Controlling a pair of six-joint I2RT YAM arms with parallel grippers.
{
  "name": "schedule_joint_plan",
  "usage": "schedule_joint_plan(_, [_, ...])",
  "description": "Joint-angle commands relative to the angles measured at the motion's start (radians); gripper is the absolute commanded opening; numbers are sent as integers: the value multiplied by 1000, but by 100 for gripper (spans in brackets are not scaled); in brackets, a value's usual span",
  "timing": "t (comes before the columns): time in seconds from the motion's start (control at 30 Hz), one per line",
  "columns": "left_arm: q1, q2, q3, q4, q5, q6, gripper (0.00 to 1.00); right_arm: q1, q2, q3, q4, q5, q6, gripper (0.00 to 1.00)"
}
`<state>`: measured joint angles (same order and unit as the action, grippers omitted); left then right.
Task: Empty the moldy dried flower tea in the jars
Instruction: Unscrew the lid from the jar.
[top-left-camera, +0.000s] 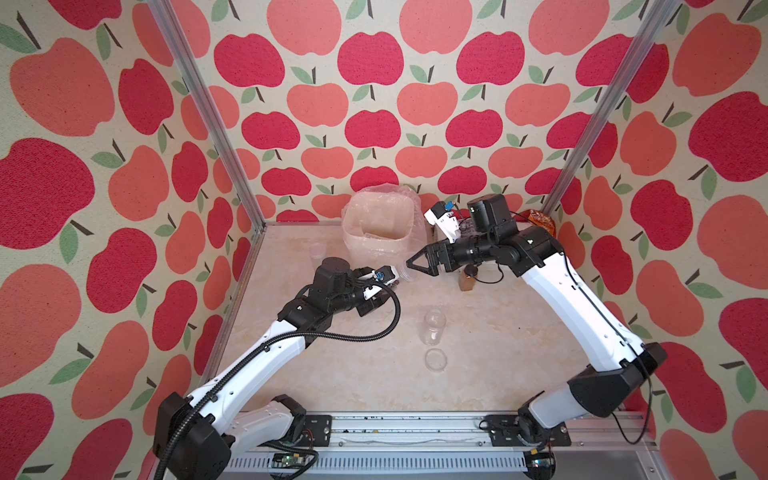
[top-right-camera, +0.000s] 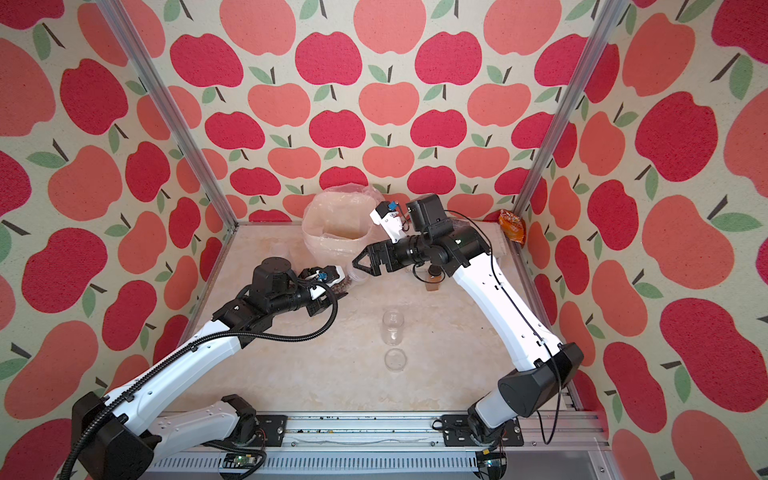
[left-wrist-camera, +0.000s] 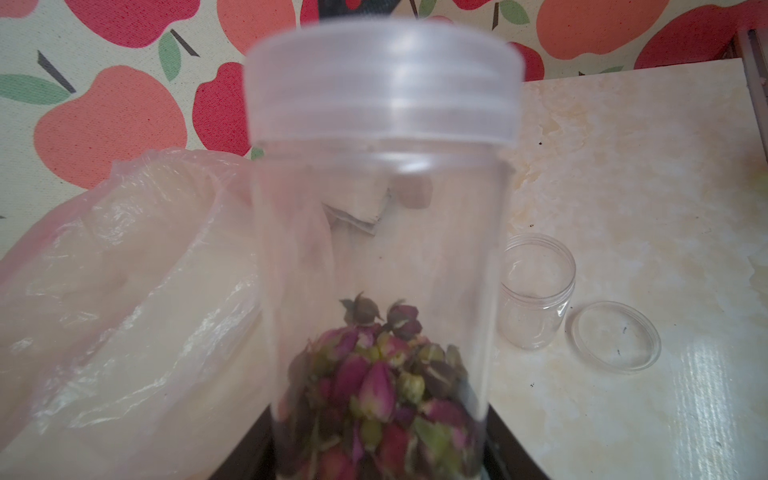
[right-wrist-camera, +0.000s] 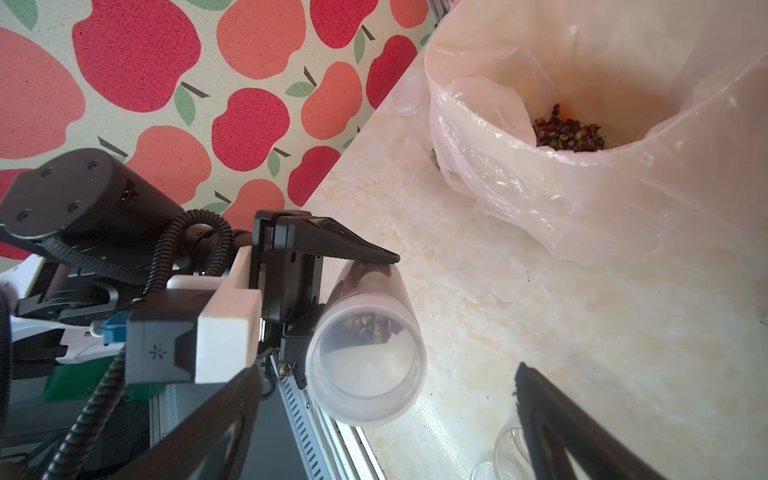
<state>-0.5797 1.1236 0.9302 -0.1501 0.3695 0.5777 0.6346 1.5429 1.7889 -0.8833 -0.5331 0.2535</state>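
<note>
My left gripper (left-wrist-camera: 382, 461) is shut on a clear jar (left-wrist-camera: 382, 249) held roughly upright, tilted, above the table, its clear lid (left-wrist-camera: 382, 83) on. Dried flower tea (left-wrist-camera: 382, 386), pink and dark buds, is heaped at the jar's bottom end between the fingers. In both top views this jar (top-left-camera: 400, 274) (top-right-camera: 354, 277) points at my right gripper (top-left-camera: 412, 266) (top-right-camera: 358, 264). The right gripper (right-wrist-camera: 384, 374) is open, its fingers (right-wrist-camera: 557, 424) wide apart just short of the lid (right-wrist-camera: 365, 374) without touching it. A second jar (top-left-camera: 434, 328), empty and open, stands mid-table with its lid (top-left-camera: 435, 359) beside it. A third jar (top-left-camera: 318, 251) stands at the back left.
A white bin (top-left-camera: 380, 226) lined with a clear bag stands at the back, just beyond both grippers, with tea (right-wrist-camera: 569, 133) lying inside. An amber jar with a black cap (top-left-camera: 469, 279) stands under the right arm. An orange packet (top-left-camera: 540, 220) sits in the back right corner.
</note>
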Motion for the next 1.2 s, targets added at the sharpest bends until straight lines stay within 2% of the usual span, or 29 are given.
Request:
schedule_joint_plan(0.0, [-3, -15, -10, 54, -12, 27, 11, 8, 13, 13, -11, -12, 18, 99])
schedule_joint_plan(0.47, [-12, -26, -25, 61, -43, 17, 11, 6, -11, 10, -5, -10, 11, 99])
schedule_joint_plan(0.73, [-18, -30, -52, 101, -55, 24, 10, -3, 81, 124, -80, -33, 14, 99])
schedule_joint_plan(1.07, [-17, -51, -56, 118, -70, 66, 10, 40, 115, 145, -121, -16, 16, 99])
schedule_joint_plan(1.17, [-17, -54, -65, 125, -71, 66, 10, 54, 131, 157, -149, -16, 6, 96])
